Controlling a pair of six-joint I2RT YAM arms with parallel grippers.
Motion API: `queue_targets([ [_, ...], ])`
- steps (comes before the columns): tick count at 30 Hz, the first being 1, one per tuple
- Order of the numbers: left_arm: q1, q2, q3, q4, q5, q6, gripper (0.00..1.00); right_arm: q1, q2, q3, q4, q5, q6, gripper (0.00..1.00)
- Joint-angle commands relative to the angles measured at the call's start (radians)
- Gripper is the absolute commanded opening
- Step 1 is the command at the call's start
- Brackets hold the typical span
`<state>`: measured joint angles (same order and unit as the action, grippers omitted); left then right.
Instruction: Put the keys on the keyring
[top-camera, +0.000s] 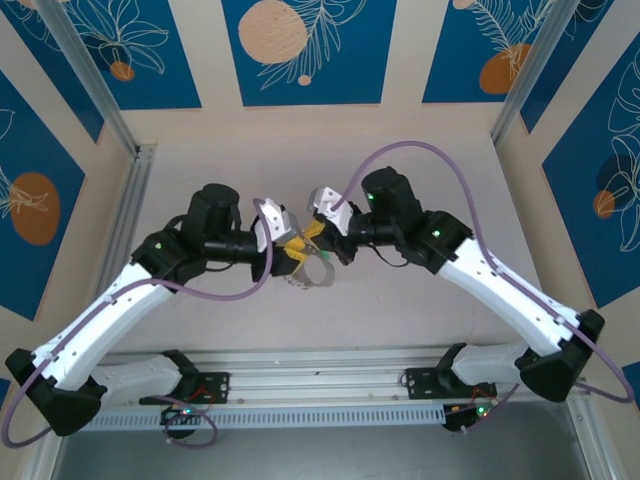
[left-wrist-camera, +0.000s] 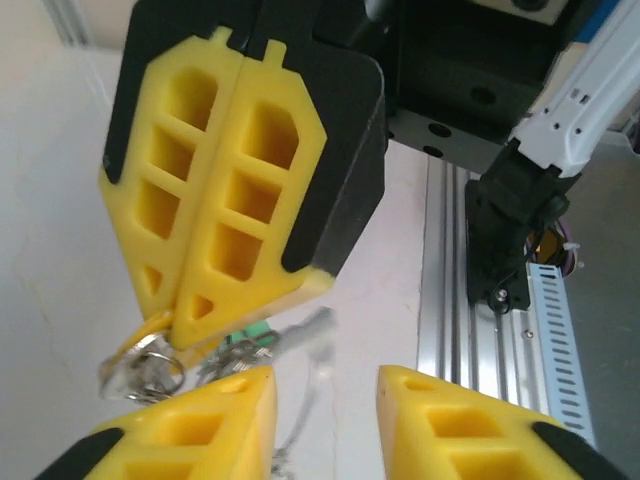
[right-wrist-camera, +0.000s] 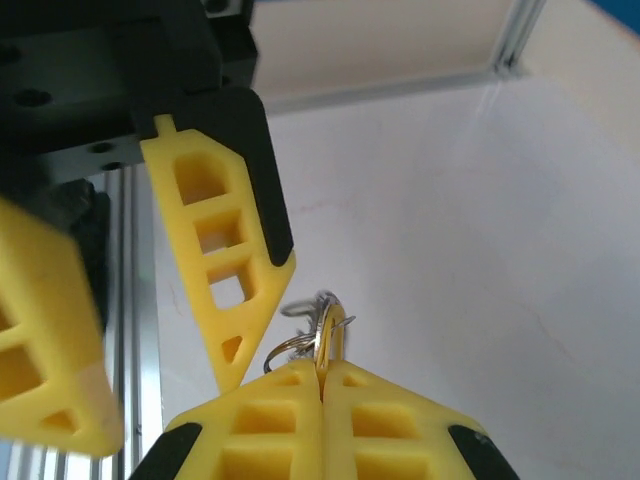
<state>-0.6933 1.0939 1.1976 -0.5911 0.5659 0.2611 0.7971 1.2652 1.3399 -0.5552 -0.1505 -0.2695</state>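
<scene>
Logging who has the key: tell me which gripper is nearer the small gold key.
Right. The right gripper is shut on the key, which pokes out between its fingertips. The left gripper is open close beside it, not gripping it.

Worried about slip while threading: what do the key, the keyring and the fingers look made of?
Key, pinched in the right gripper: thin metal, with a tan-gold, brass-like sheen on its edge. Keyring: silvery wire loops with bright glints, likely steel; blurred, so unsure. Fingers: matte yellow plastic with moulded hollow cells, probably rigid.
</scene>
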Motion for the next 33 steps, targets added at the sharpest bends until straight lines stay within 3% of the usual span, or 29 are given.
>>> queue_targets([
  [1,0.036,-0.04,-0.035,0.046,-0.017,-0.057,0.36,0.013,0.014,0.008,0.011,0.025,0.003,0.0],
  [5,0.084,-0.084,-0.06,0.046,-0.032,-0.081,0.38,0.012,0.03,-0.02,0.042,0.024,0.015,0.0],
  [12,0.18,-0.184,-0.114,0.093,-0.093,-0.131,0.63,0.017,0.062,0.016,0.009,0.071,0.01,0.0],
  [23,0.287,-0.176,-0.158,0.167,-0.156,-0.182,0.65,0.085,0.225,0.185,-0.134,0.217,0.014,0.0],
  [28,0.295,-0.174,-0.177,0.166,-0.09,-0.169,0.67,0.081,0.249,0.234,-0.128,0.204,0.046,0.0],
  [33,0.296,-0.182,-0.181,0.173,-0.12,-0.171,0.7,0.101,0.294,0.334,-0.217,0.46,0.051,0.0],
])
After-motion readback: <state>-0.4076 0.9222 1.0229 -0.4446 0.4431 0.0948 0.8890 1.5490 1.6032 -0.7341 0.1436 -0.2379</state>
